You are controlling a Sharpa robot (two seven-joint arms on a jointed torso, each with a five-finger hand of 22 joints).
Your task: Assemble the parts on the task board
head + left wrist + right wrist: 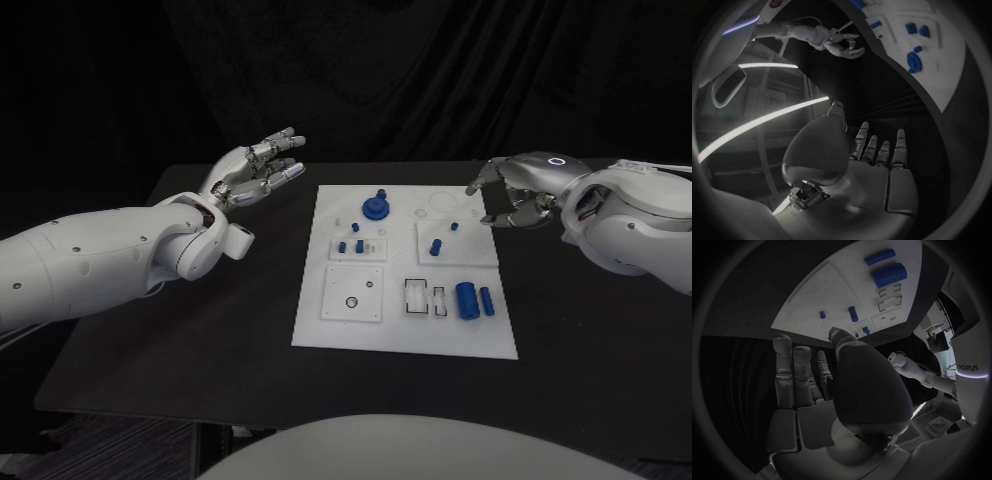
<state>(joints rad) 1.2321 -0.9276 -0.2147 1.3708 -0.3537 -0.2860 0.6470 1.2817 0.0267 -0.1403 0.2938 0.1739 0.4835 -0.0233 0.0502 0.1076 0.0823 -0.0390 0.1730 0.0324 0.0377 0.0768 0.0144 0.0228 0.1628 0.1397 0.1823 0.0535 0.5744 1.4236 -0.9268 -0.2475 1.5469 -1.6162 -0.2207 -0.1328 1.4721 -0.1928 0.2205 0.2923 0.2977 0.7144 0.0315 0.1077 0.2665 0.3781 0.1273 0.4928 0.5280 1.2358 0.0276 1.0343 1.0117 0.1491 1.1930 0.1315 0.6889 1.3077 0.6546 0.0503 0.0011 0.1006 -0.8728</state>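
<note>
Board [404, 330] lies mid-tabletop [173, 340], carrying small blue parts [466, 300]. Left hand [257, 170] hovers beside its far left corner, fingers spread, holding nothing; right hand [522, 190] hangs at the far right edge, fingers loosely curled, empty. The parts look rigid, light, probably slick; pinch each across its sides. The smallest pegs are hard to make out.
</note>
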